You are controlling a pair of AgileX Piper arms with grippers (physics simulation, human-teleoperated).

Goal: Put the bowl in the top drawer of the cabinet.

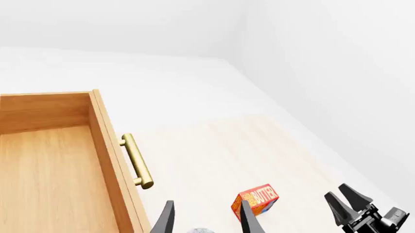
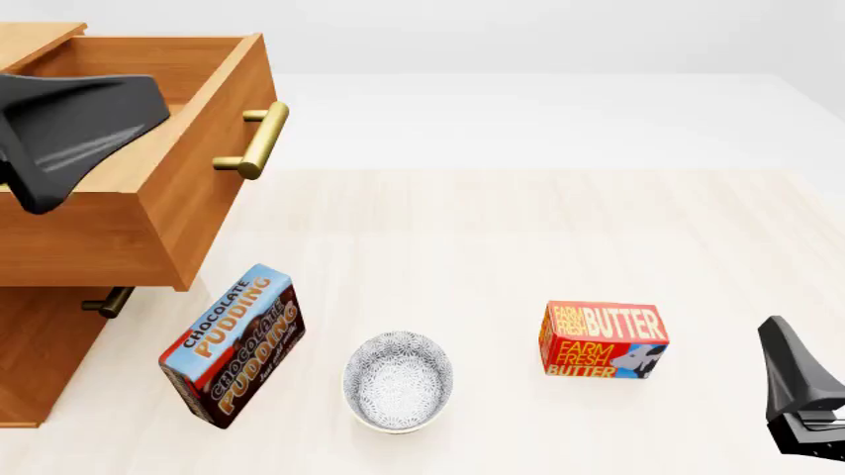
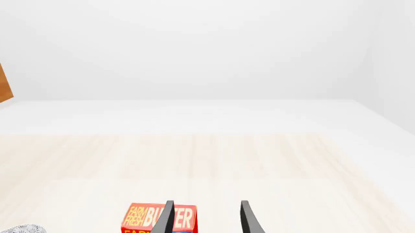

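Observation:
The bowl, white with fine grey speckling, stands upright on the table near the front, between two boxes. At the far left is the wooden cabinet, its top drawer pulled out and showing an empty wooden floor and brass handle. My left arm hangs over the drawer; the left gripper is open and holds nothing, with a sliver of the bowl below it. Also open and empty, my right gripper sits low at the right, pointing past the butter box.
A chocolate pudding box leans just left of the bowl, below the open drawer's front. A red Farm Fresh butter box lies to the bowl's right. The lower drawer's handle shows under the open one. My right arm stands at the front right.

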